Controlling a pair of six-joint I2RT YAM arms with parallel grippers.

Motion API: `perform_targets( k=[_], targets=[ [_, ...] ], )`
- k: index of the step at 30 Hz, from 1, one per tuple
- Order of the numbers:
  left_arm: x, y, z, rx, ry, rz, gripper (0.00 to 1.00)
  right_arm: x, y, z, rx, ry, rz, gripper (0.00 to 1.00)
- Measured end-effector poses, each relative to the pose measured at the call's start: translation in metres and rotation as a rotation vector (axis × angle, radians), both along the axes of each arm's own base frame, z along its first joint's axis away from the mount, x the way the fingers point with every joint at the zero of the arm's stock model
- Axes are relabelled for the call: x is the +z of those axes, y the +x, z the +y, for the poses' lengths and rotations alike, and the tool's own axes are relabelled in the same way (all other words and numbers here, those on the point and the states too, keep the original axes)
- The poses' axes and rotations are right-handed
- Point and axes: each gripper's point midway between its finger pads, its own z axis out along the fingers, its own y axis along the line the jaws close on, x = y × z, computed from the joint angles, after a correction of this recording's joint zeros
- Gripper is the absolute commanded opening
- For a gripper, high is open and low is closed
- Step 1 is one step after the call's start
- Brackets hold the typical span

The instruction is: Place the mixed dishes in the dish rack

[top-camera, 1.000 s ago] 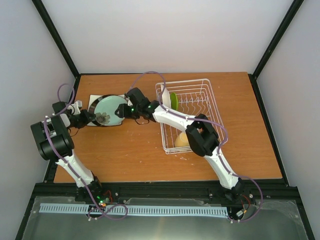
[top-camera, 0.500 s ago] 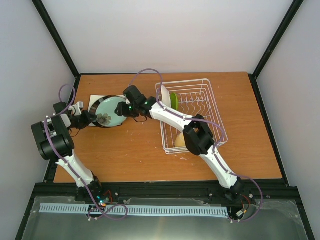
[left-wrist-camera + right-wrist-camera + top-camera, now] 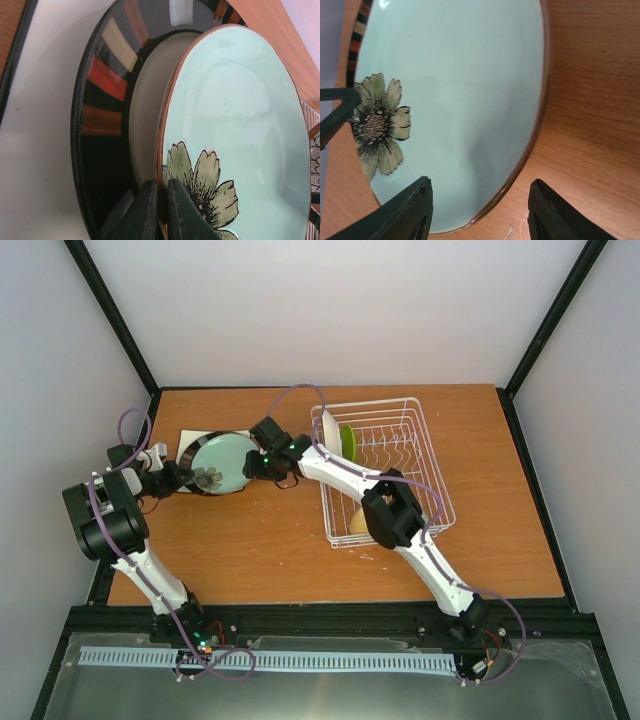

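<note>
The pale green plate (image 3: 224,460) with a flower print is tilted up off the dark-rimmed round plate (image 3: 196,447), which lies on the white square plate (image 3: 188,436). My left gripper (image 3: 192,478) is shut on the pale green plate's near rim (image 3: 163,210). My right gripper (image 3: 248,464) is open, and its two fingers straddle the plate's right edge (image 3: 480,215) without touching it. The white wire dish rack (image 3: 433,455) holds the lime-green plate (image 3: 347,440) and a pale dish (image 3: 322,438) on edge. It also holds the yellow mug (image 3: 361,521), partly hidden by my right arm.
The stack of plates sits at the table's back left, near the black frame post (image 3: 150,400). My right arm (image 3: 385,510) reaches across the rack's near left corner. The dark-rimmed plate (image 3: 100,100) and the white square plate (image 3: 40,150) fill the left side of the left wrist view.
My right arm's elbow has swung left and its wrist has shifted slightly at the plate's right edge. My left gripper keeps its hold on the tilted pale green plate.
</note>
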Motion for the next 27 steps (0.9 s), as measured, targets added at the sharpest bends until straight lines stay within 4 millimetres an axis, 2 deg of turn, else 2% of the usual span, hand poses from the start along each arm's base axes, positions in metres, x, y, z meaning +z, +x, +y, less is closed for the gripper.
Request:
perform_targets(
  k=[4,7,13,16,20,21,24,27],
  targets=[
    [0.000,0.000,-0.001,-0.001,0.000,0.000,0.00,-0.012,0.001,-0.003,-0.017,-0.020,0.016,0.53],
    [0.000,0.000,-0.002,-0.006,0.000,0.000,0.01,-0.011,0.005,-0.001,-0.030,-0.004,0.016,0.53],
    [-0.001,0.000,-0.005,-0.011,-0.001,0.006,0.01,-0.009,0.014,0.002,-0.055,0.027,0.019,0.46],
    [-0.002,-0.001,-0.005,-0.010,0.001,0.008,0.01,-0.016,0.023,0.005,-0.066,0.037,0.023,0.35],
    [-0.003,-0.001,-0.006,-0.012,0.006,0.011,0.01,-0.029,0.029,0.006,-0.075,0.048,0.045,0.07],
    [-0.004,-0.001,-0.005,-0.007,0.009,0.015,0.00,-0.026,0.031,0.007,-0.091,0.073,0.063,0.03],
    [-0.004,-0.001,-0.002,0.000,0.015,0.011,0.01,-0.005,0.044,0.011,-0.087,0.148,0.038,0.03],
    [-0.003,0.000,-0.002,-0.003,0.015,0.007,0.05,-0.007,0.045,0.010,-0.085,0.140,0.033,0.03]
  ],
)
